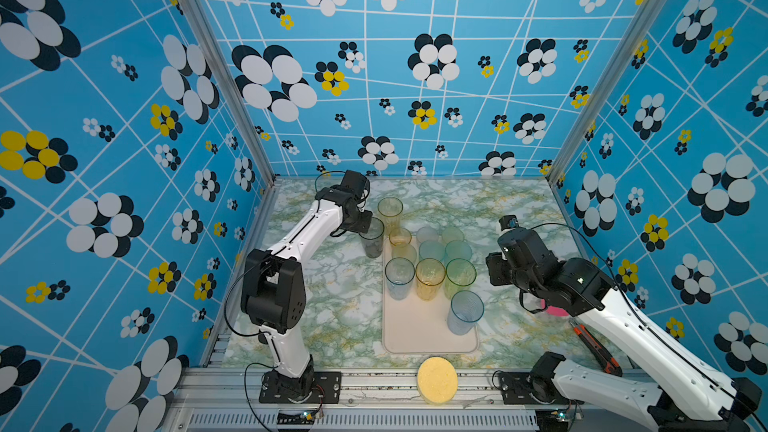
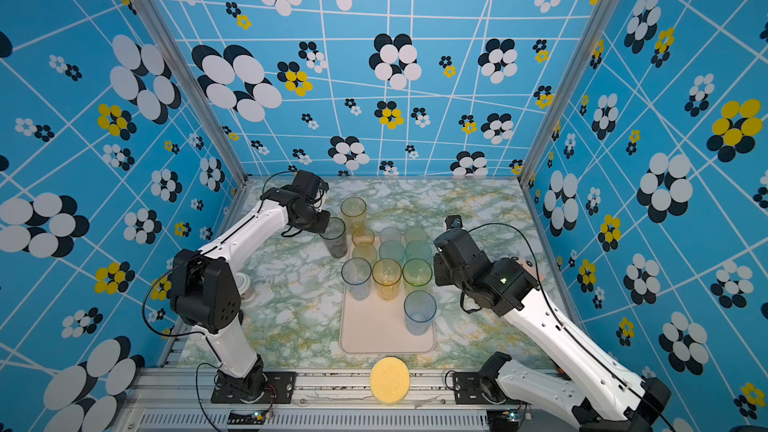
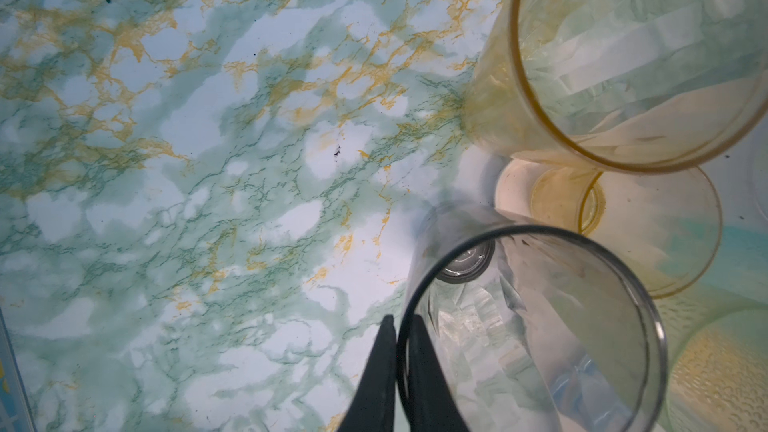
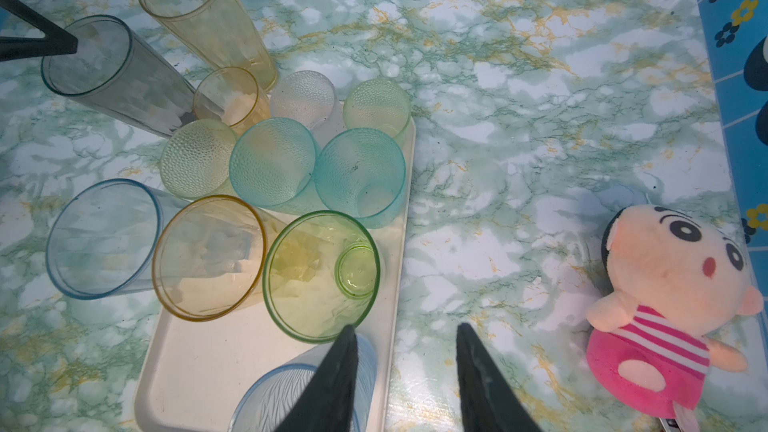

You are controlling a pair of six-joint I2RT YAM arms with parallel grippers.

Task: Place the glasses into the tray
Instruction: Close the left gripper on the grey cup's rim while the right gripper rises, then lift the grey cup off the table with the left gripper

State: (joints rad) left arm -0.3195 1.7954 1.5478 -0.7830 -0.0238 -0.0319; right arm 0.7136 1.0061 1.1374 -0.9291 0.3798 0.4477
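Left claw [image 3: 398, 322] pinches the rim of the tall grey glass [image 3: 532, 326], with one finger inside the wall and one outside, almost pressed together. In both top views that glass is off the tray [image 1: 415, 338], just beside its far left corner, over the marbled surface [image 1: 340, 305]. Whether its base rests there or hangs clear cannot be told. A tall amber glass [image 1: 390, 209] stands on the surface just behind it, also outside the tray.

Right claw [image 4: 405, 328] is spread and holds nothing. It hovers over the tray's right edge, and in the right wrist view one finger crosses in front of the ribbed blue glass [image 1: 465, 311], which stands alone by that edge.

Nine more glasses crowd the tray's far end. Nearest is a row of three tall ones: the left blue glass [image 1: 400, 276] at the left edge, the gold glass [image 1: 430, 278] and the green glass [image 1: 460, 276]. Behind them are six short ones packed close: two teal glasses [image 1: 432, 250], the others amber, yellowish, clear and pale green.

A plush [image 4: 665, 305] lies on the surface, well to the right of the tray. A round yellow sponge [image 1: 437, 380] sits on the front rail, just before the tray's near edge.
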